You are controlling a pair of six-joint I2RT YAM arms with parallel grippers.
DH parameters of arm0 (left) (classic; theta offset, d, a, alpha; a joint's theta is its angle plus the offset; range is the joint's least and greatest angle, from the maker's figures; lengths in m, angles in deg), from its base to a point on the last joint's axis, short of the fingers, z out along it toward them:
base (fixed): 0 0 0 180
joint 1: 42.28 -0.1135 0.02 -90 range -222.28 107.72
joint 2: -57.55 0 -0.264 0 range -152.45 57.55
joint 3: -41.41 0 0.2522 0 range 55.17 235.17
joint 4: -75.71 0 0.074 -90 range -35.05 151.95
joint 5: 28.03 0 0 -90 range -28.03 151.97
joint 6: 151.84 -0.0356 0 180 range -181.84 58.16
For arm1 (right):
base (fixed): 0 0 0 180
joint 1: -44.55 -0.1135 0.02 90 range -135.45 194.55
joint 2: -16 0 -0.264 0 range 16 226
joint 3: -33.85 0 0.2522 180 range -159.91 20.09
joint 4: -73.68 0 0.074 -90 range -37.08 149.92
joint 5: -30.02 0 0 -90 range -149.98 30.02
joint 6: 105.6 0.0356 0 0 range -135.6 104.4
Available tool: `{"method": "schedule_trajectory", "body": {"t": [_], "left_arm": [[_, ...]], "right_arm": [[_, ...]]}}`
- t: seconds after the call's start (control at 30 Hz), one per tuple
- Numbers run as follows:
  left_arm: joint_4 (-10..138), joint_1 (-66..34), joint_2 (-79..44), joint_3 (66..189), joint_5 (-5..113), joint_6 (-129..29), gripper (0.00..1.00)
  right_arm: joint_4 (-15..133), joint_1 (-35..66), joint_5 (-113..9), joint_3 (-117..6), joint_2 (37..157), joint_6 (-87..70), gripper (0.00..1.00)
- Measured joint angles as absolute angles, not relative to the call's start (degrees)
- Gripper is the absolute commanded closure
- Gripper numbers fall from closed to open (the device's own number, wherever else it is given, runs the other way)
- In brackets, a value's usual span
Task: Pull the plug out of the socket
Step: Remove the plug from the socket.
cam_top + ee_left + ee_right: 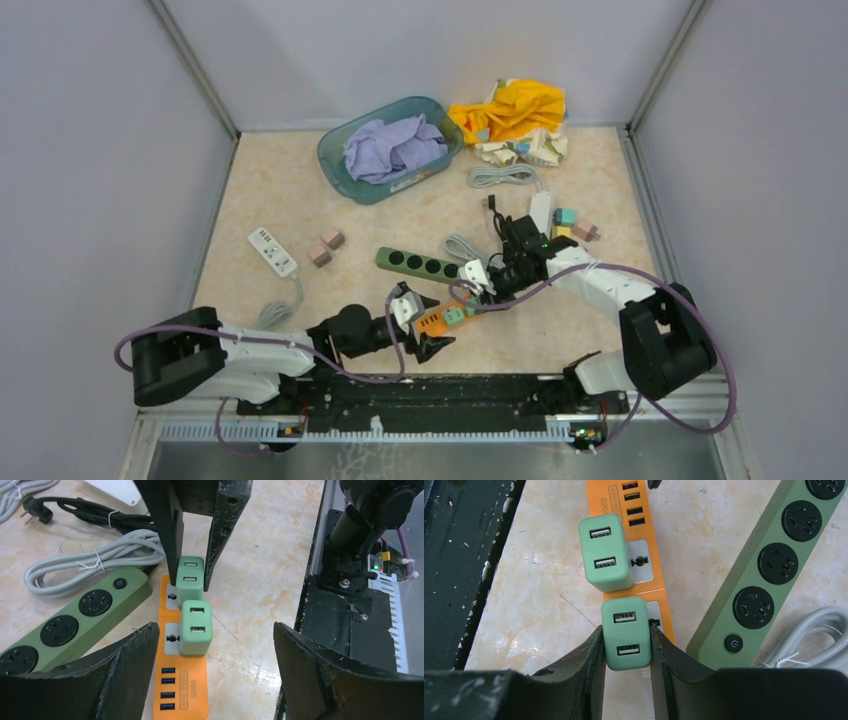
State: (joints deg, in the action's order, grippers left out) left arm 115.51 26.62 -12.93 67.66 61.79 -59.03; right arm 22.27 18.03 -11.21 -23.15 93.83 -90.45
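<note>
Between the jaws of the right gripper (626,627): pale-green plug (626,642), clenched on both sides, sitting on the end socket of the orange strip (614,502). Second plug (605,552) sits on the next socket, just beside it. I see the left gripper (215,630) jaws spread wide, grasping nothing, either side of the strip's USB end. Dark-green strip (774,565) lies alongside on the surface (539,595).

Arms (250,352) black w/ white links, purple cables (733,390) alongside, pincer fingers (125,675) black (paint chipped, scuffed).
</note>
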Motion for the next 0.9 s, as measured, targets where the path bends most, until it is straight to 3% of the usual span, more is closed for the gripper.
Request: {"method": "schedule_trajectory", "body": {"t": [0.9], "left_arm": [[115.00,28.85,-22.96,72.69,66.49,-62.59,0.38]], "right_arm": [[22.36,18.03,-10.90,-23.29,94.26,-90.08,0.95]]}}
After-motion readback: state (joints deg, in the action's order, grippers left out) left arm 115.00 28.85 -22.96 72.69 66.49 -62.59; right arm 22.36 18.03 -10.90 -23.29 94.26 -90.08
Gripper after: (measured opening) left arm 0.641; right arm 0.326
